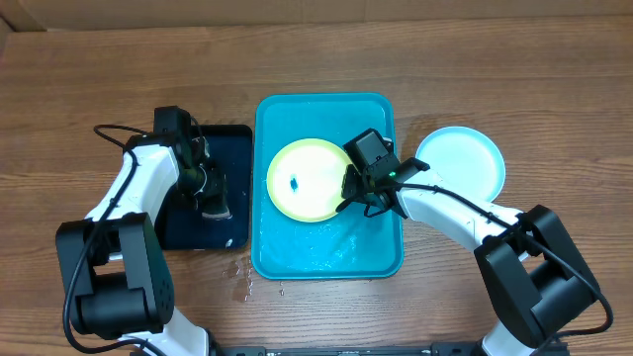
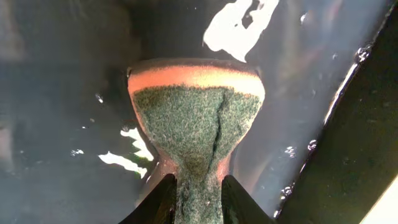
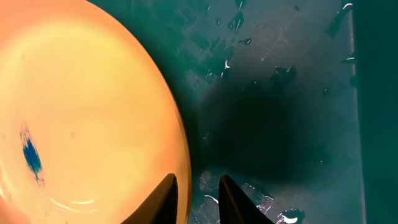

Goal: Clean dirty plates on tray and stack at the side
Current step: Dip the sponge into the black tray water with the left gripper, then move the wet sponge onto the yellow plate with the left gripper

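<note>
From above: turquoise tray point(image 1: 326, 253) at mid-table, with a raised rim and rounded corners, its floor wet and glossy. Yellow-green plate point(image 1: 309, 180) lying a little left of its middle, round and shallow, a small blue smudge point(image 1: 296, 182) near centre. Bare tray floor open on the near side of the plate, nearly as much on the far side. Light blue plate point(image 1: 460, 163) out on the wooden table point(image 1: 514, 69), just right of the tray. Black tray point(image 1: 233, 158) just beside the tray's left edge. Left arm folded over the black tray, left gripper point(image 1: 211, 201) pointing down with a sponge point(image 1: 216, 211) in it. Right arm reaching in from the right, right gripper point(image 1: 349, 194) at the plate's right rim.

From the left wrist: left gripper point(image 2: 198, 186) pinched tight on the sponge point(image 2: 196, 118), coarse green scouring face up, orange foam behind, squeezed to a waist between the fingertips. Wet black tray point(image 2: 62, 93) beneath.

From the right wrist: right gripper point(image 3: 198, 199) low over the tray point(image 3: 280, 93), fingertips narrowly apart and astride the rim of the yellow-green plate point(image 3: 87, 106). Merely straddling, not clamped. Smudge point(image 3: 31, 155) well to the left, droplets on the tray floor to the right.
</note>
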`<state>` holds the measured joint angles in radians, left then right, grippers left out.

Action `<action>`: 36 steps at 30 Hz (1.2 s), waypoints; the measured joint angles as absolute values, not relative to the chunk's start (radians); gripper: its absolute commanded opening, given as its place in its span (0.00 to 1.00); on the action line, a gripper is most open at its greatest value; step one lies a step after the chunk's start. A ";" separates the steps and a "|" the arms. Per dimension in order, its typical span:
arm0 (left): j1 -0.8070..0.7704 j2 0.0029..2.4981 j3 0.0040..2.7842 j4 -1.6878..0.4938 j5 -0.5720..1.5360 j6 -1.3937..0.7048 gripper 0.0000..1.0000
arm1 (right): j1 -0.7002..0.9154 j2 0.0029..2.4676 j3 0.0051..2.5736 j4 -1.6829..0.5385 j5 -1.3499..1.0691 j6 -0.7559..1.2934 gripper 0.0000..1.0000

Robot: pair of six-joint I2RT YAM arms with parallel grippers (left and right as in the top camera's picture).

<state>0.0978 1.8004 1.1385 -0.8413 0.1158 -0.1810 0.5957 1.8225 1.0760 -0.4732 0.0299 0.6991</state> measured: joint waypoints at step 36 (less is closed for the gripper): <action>0.115 1.470 1.177 -0.883 0.090 -0.188 0.04 | 0.596 1.822 1.075 -0.440 0.005 0.712 0.19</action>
